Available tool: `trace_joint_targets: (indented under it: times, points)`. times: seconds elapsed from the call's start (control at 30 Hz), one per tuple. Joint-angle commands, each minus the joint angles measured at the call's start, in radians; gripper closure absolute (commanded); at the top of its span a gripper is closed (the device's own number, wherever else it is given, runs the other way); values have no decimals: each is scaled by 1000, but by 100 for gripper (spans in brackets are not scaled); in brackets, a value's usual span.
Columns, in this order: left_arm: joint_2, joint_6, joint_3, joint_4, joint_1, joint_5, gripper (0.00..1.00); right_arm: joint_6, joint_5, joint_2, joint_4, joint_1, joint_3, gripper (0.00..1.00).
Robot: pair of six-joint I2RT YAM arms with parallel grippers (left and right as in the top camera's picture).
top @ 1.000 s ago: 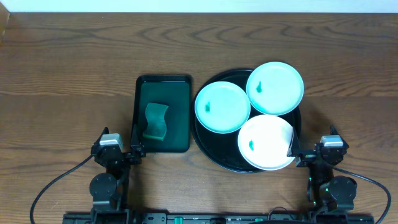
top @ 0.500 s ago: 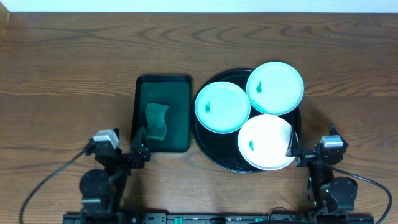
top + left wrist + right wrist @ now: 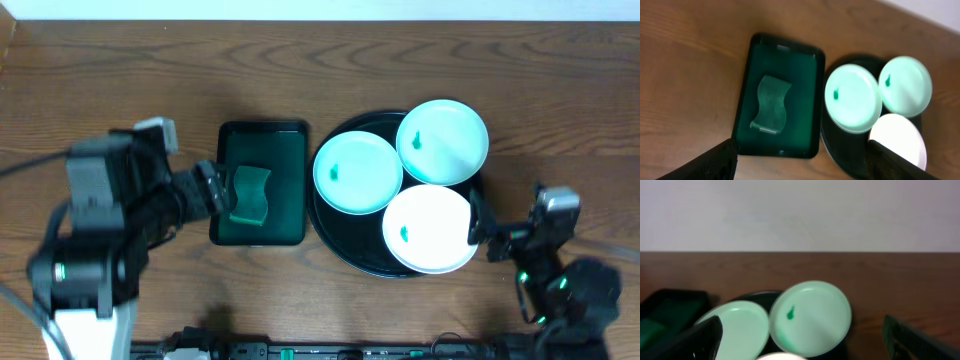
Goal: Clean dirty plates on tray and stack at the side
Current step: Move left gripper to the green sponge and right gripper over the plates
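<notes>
Three plates (image 3: 358,172) on tray (image 3: 335,240), sponge (image 3: 250,195) in green tray (image 3: 285,180); left pincer (image 3: 801,145), right pincer (image 3: 801,322) wide

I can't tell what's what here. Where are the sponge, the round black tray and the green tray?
sponge (image 3: 251,195), overhead view, its middle.
round black tray (image 3: 348,240), overhead view, bare floor at its lower left, clear of the plates.
green tray (image 3: 265,145), overhead view, bare floor beyond the sponge.

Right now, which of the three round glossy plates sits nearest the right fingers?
The whitest plate, at the round black tray's front-right edge; both teal plates lie farther away.
</notes>
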Motion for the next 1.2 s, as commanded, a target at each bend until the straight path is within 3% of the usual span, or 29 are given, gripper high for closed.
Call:
trace_joint_targets:
  times: [0.0,0.27,0.43,0.47,0.57,0.6,0.7,0.87,1.17]
  points:
    - [119,32,70,-42,0,15,19,-7,-117,247,-159,8,250,1]
    - [258,28,70,-130,0,16,21,-48,-193,787,-782,8,792,1]
    - [305,28,60,-176,-1,18,81,-48,-282,959,-856,8,858,3]
    - [307,28,50,-179,-3,18,92,-48,-293,986,-857,8,854,14]
    - [307,29,12,-186,-5,18,93,-48,-297,1057,-863,11,852,54]
    - [307,29,3,-189,-5,18,93,-48,-296,1074,-864,14,852,61]
    - [306,29,-27,-188,-5,18,93,-48,-295,1120,-858,27,852,61]
    - [306,29,-85,-173,-5,18,93,-45,-252,1188,-818,67,852,51]
    - [306,29,-129,-154,-5,-21,92,32,-138,1275,-734,141,851,43]
